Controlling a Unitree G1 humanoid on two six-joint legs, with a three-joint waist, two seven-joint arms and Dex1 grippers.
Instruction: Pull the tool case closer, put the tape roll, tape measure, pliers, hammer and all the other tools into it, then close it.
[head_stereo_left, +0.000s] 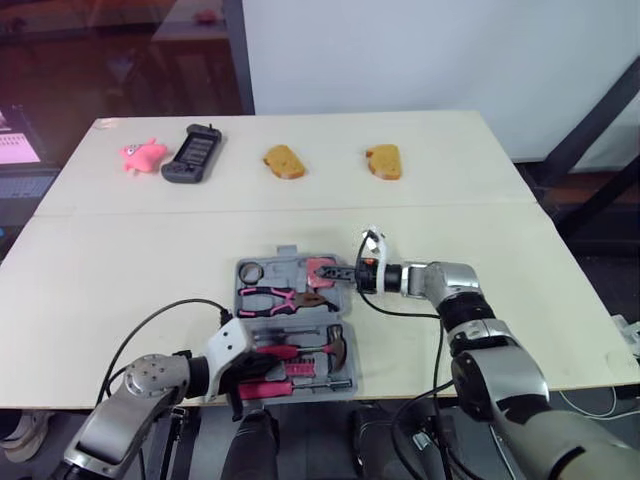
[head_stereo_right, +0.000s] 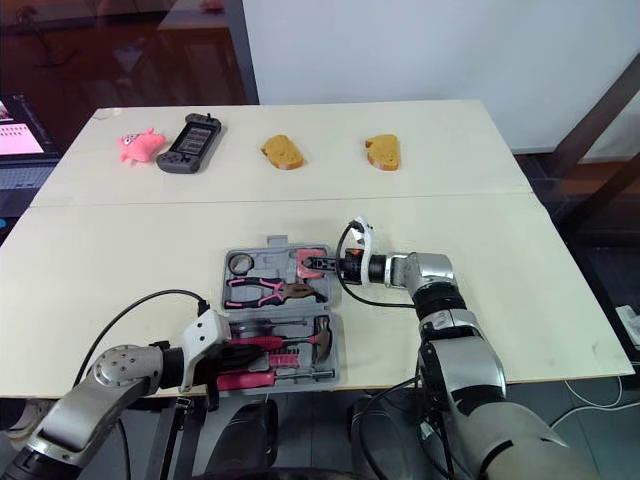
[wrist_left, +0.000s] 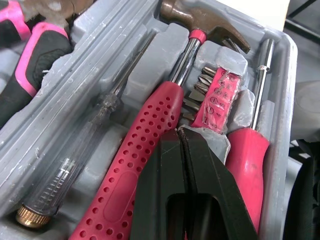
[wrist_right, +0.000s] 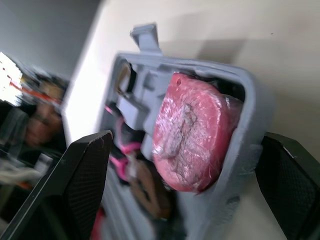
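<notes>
Presently the right gripper (wrist_right: 184, 141) stands wide open, straddling the end wall of the tool case (wrist_right: 250, 115). The pink tape measure (wrist_right: 192, 135) sits in its compartment directly between the jaws. The left gripper (wrist_left: 179, 131) is closed empty, its tips at the hammer (wrist_left: 150, 150) handle, beside the bit holder (wrist_left: 217, 97).

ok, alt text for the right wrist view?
A pink tape measure wrapped in clear film sits in the end pocket of the open gray tool case, framed by the right gripper, whose jaws stand wide open on either side. Further into the case are the pink-handled pliers and the tape roll; the case rests on a pale table.
</notes>
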